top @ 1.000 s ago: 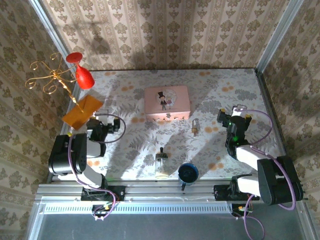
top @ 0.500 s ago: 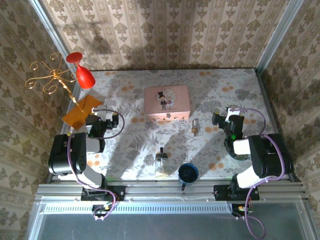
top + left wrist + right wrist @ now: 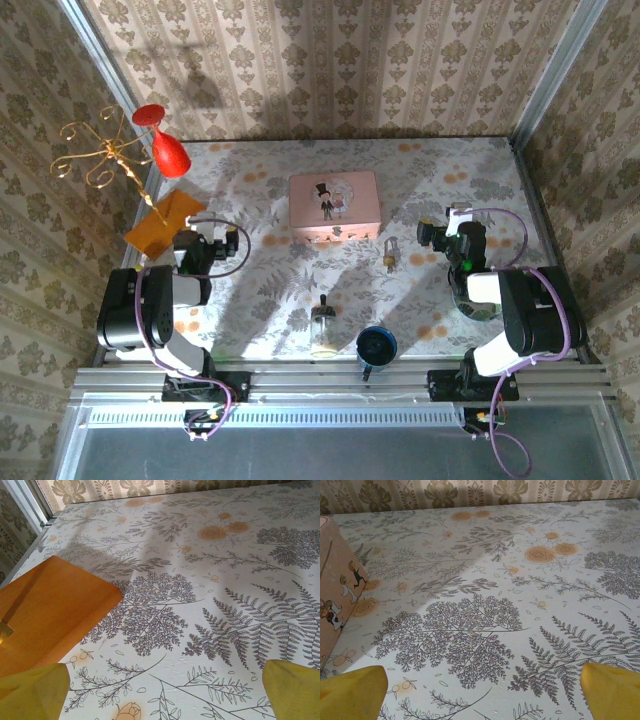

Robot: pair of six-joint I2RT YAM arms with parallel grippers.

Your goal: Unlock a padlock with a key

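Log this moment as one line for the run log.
left pincer: open, empty | right pincer: open, empty | padlock: on table, untouched

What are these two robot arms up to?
Nothing is being handled yet. The left tool and right tool are both open and empty, low at either side of the table. The small brass padlock they are meant to unlock lies untouched between them, near the pink box.

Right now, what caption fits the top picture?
The left gripper and right gripper, both open, flank the little brass padlock near the pink picture box.
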